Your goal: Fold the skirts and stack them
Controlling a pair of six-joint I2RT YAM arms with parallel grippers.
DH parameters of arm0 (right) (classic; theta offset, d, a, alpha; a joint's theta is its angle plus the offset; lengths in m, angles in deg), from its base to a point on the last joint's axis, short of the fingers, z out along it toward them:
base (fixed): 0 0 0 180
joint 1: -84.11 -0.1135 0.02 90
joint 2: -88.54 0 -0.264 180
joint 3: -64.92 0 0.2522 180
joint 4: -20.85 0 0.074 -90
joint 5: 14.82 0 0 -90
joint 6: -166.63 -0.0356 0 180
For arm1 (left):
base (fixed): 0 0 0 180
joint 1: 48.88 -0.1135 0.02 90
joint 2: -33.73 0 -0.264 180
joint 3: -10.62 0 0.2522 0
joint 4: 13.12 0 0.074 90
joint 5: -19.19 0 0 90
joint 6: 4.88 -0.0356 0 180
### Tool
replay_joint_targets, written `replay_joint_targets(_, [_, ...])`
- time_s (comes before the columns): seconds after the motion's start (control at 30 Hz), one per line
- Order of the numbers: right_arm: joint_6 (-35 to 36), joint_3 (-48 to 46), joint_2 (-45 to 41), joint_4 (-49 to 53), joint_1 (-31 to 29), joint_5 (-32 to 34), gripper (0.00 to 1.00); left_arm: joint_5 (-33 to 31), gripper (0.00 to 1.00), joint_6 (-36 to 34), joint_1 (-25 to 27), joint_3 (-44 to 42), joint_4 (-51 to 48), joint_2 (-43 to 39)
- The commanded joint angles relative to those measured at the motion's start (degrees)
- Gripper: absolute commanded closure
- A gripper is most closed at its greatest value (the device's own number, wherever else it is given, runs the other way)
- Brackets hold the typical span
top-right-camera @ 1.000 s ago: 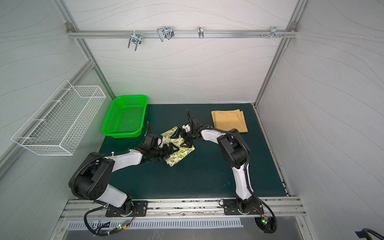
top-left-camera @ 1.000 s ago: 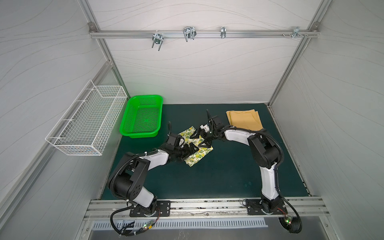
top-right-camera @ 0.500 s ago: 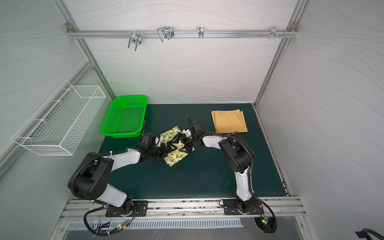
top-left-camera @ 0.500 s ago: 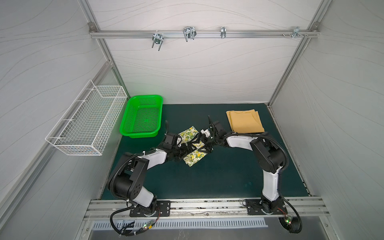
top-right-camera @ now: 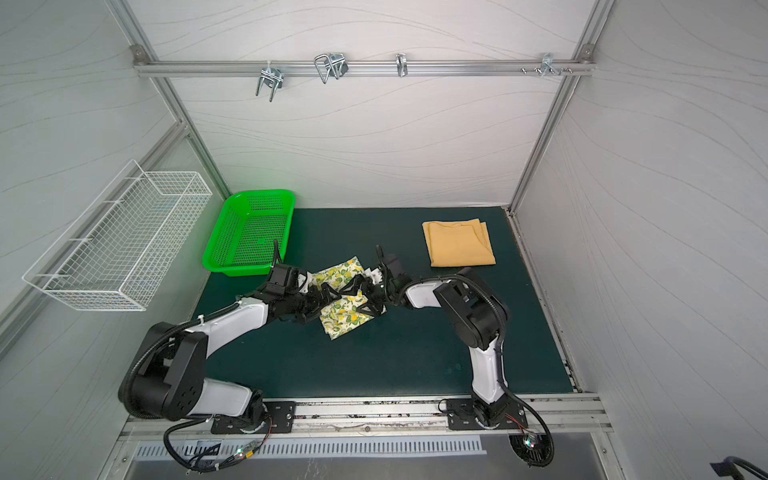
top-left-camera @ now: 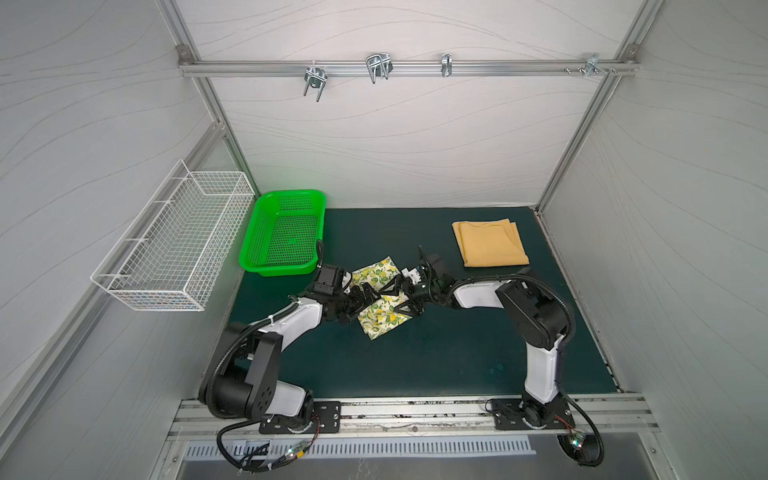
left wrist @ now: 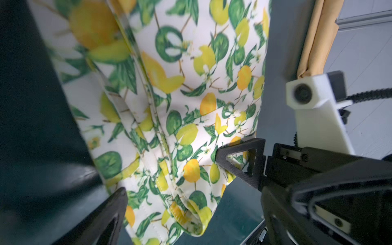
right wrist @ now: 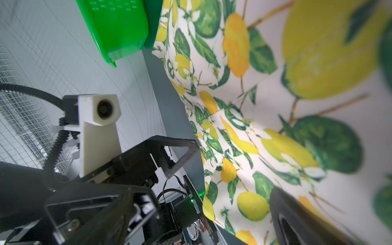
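Observation:
The lemon-print skirt (top-left-camera: 380, 318) (top-right-camera: 345, 320) lies folded in a small oblong on the green mat, mid-table. My left gripper (top-left-camera: 368, 300) (top-right-camera: 328, 300) comes at it from the left and my right gripper (top-left-camera: 401, 297) (top-right-camera: 362, 297) from the right, tips almost facing. Both stand open over the cloth. In the left wrist view the left gripper (left wrist: 197, 212) straddles a folded edge of the skirt (left wrist: 191, 89). In the right wrist view the right gripper (right wrist: 199, 214) spans another edge of the skirt (right wrist: 265, 127). The mustard skirt (top-left-camera: 490, 245) (left wrist: 316, 38) lies folded flat at the back right.
A green plastic basket (top-left-camera: 249, 257) (right wrist: 114, 27) stands at the back left, just behind the left wrist. A white wire basket (top-left-camera: 178, 245) hangs on the left wall. A metal rail with hooks (top-left-camera: 374, 68) crosses the back wall overhead.
The left wrist has drawn a little to the left and the right wrist has come slightly forward and lower. The lemon skirt sits a little nearer the front. Both grippers stay open.

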Motion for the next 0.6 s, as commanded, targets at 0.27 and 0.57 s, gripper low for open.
replay_joint_targets(0.27, [4.4,16.3,-0.5,12.6,4.3,-6.5,0.01,2.6,0.01,1.8,-0.3,4.6,-6.8,-15.5])
replay_joint_targets(0.57, [13.3,40.0,13.9,29.3,9.2,-10.8,0.01,0.0,0.01,8.0,8.1,4.7,-2.0,-18.1])
